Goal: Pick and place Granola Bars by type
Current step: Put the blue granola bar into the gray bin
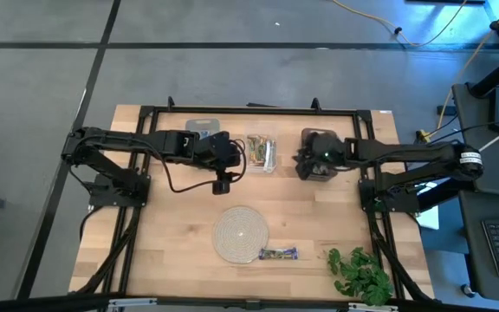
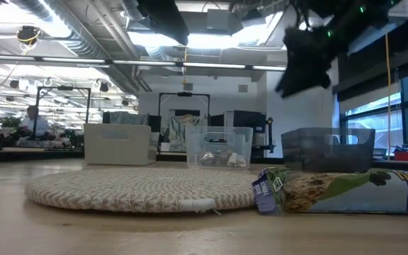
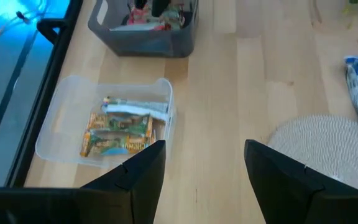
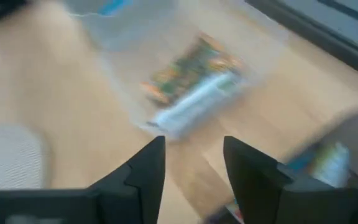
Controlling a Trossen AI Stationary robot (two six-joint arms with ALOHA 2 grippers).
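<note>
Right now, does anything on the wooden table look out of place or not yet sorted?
Yes. One blue-ended wrapped granola bar lies loose on the table beside the round pale woven mat, touching its edge. The other visible bars sit in the clear plastic bin, the dark grey bin and the lighter grey bin. Nothing looks spilled or damaged.

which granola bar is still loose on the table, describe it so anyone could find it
Start at the round woven mat on the near half of the wooden table. At its edge, on the side toward the leafy plant sprig, lies one granola bar with blue ends and a green middle. It is the only bar lying on bare wood; the others sit inside the clear bin, the dark bin and the lighter grey bin.
</note>
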